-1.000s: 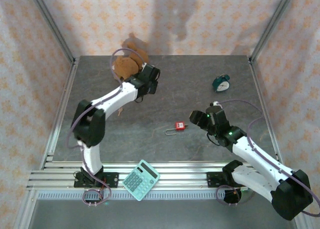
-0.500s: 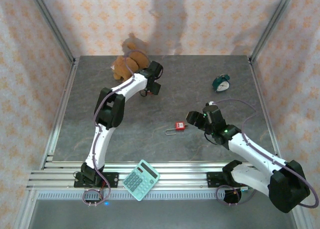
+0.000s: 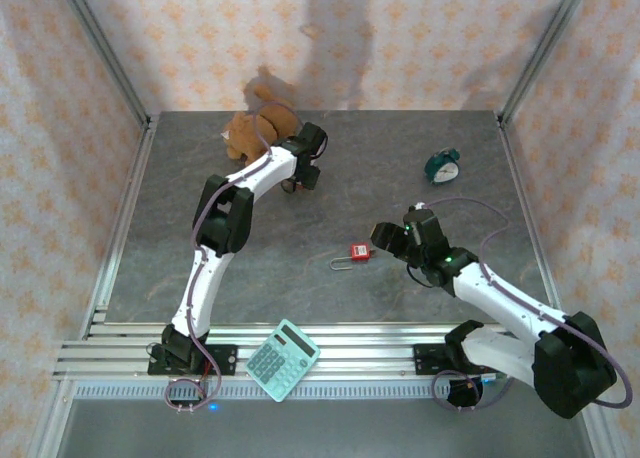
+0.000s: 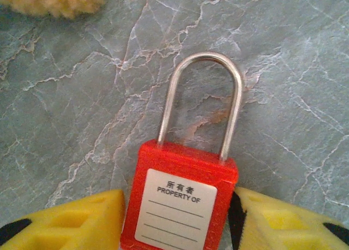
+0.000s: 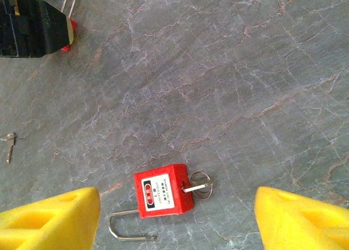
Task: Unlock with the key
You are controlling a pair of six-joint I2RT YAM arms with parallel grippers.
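Top view, left to right.

- Left gripper (image 3: 305, 174): far out beside the teddy bear (image 3: 255, 130). In its wrist view the pads are closing on a second padlock (image 4: 181, 198), shackle toward 12 o'clock.
- Loose key (image 5: 8, 143): lies on the table (image 3: 200, 263), touching nothing.
- Padlock (image 3: 357, 251): flat at mid-table, well apart from the left gripper, at about its 5 o'clock. Long axis runs 8 to 2 o'clock in the top view, with the shackle at the 8 end.
- Inserted key (image 5: 197, 183): sits with its ring at the padlock's 2 o'clock end.
- Right gripper (image 3: 386, 241): fingers spread wide and empty, just beside that key end. It is clearly the nearer arm.

Judgement: the padlock lies at roughly 8 o'clock from the right gripper. In the right wrist view it sits between the spread fingers with the key pointing to 3 o'clock, so the key bow is what the fingers must close across.
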